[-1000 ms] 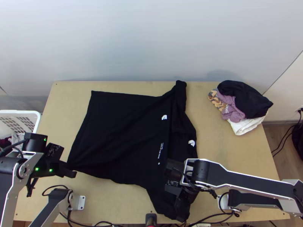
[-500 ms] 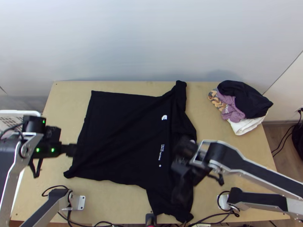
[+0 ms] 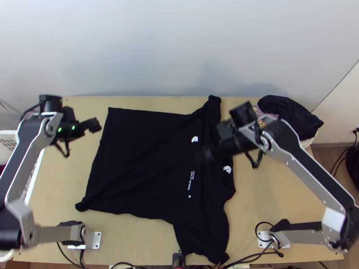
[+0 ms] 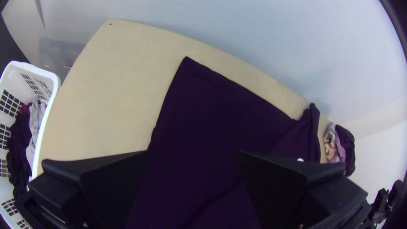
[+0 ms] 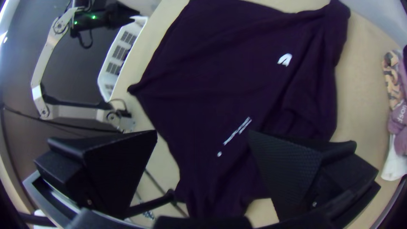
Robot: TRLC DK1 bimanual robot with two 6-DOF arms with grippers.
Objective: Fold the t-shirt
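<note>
A black t-shirt (image 3: 143, 157) lies spread on the table, its hem side at the left and its sleeves at the right, with creases near the white logos. In the top view my left gripper (image 3: 95, 125) is above the table beside the shirt's left edge. The left wrist view shows that gripper (image 4: 193, 169) open, the shirt (image 4: 220, 118) below. My right gripper (image 3: 208, 152) is over the shirt's chest, blurred, in the top view. Seen from its own wrist, the right gripper (image 5: 203, 148) stands open above the shirt (image 5: 237, 76), with nothing between its fingers.
A pile of folded clothes (image 3: 291, 119) sits at the table's back right. Beyond the left edge stands a white basket (image 4: 44, 123) with clothes inside. Bare wood (image 3: 278, 193) shows right of the shirt, and cables run along the near edge.
Both grippers have moved up the picture, the left from the shirt's lower left corner, the right from the lower sleeve. That sleeve now lies uncovered, pointing toward the near edge.
</note>
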